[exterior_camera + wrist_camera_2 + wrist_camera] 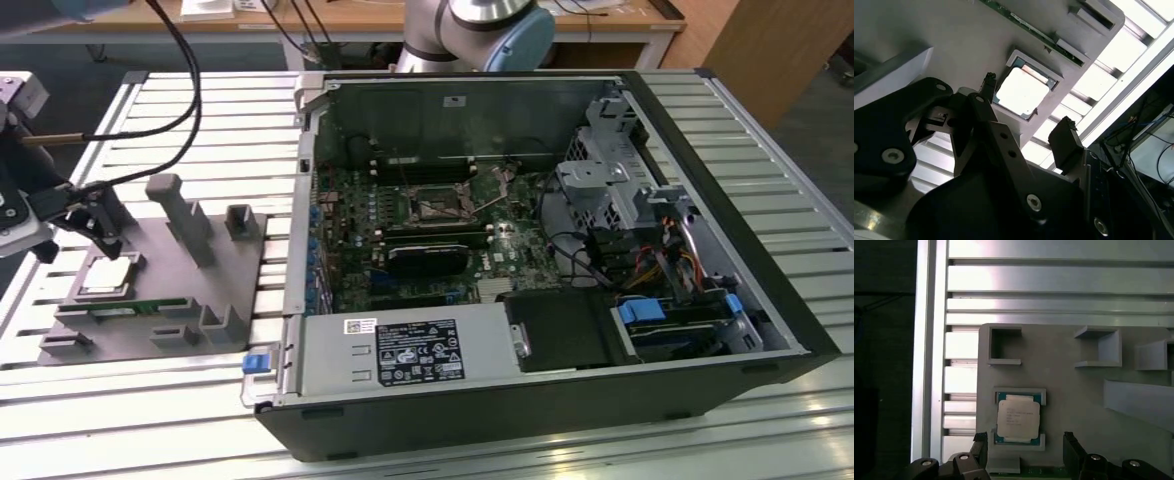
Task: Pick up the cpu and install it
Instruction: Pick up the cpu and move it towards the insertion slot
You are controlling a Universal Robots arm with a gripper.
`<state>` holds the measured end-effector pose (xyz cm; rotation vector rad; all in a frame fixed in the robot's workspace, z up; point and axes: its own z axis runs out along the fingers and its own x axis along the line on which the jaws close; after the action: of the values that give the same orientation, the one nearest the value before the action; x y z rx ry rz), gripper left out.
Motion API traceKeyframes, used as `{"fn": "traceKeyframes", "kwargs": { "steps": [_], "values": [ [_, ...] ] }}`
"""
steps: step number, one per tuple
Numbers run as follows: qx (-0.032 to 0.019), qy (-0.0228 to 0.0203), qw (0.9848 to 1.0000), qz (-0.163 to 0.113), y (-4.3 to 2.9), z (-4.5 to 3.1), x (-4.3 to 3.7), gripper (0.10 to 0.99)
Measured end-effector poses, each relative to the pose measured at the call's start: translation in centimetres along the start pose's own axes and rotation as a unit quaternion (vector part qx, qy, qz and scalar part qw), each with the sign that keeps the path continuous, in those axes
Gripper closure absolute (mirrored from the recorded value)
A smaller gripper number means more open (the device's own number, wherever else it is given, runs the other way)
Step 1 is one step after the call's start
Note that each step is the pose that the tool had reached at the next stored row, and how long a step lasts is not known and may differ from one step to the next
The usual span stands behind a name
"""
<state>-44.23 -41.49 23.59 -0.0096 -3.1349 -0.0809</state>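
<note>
The claw [1025,438] hangs wide open and empty over the cpu [1018,416] (silver top up), which lies in its recess in the grey holder [1079,390] on the slatted surface [1054,280].

On the exterior view's left of the computer case [534,412], cpu [110,277] in holder [158,268].

- The surface [254,130] is a bed of pale metal slats laid side by side with dark grooves between them.
- 2 things lie directly on it: a grey holder plate [154,270] toward the exterior view's left, and an open black computer case [534,410] toward the exterior view's right.
- Plate and case sit just beside each other; whether they touch cannot be told.
- In both wrist views the slats run out past the plate's edge.
</note>
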Motion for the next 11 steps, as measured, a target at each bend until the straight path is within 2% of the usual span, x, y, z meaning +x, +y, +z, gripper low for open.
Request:
{"fn": "traceKeyframes", "kwargs": {
  "steps": [11],
  "values": [
    [0.0,0.0011,1.0,0.0,-0.07,1.87,0.31,0.384]
  ]
}}
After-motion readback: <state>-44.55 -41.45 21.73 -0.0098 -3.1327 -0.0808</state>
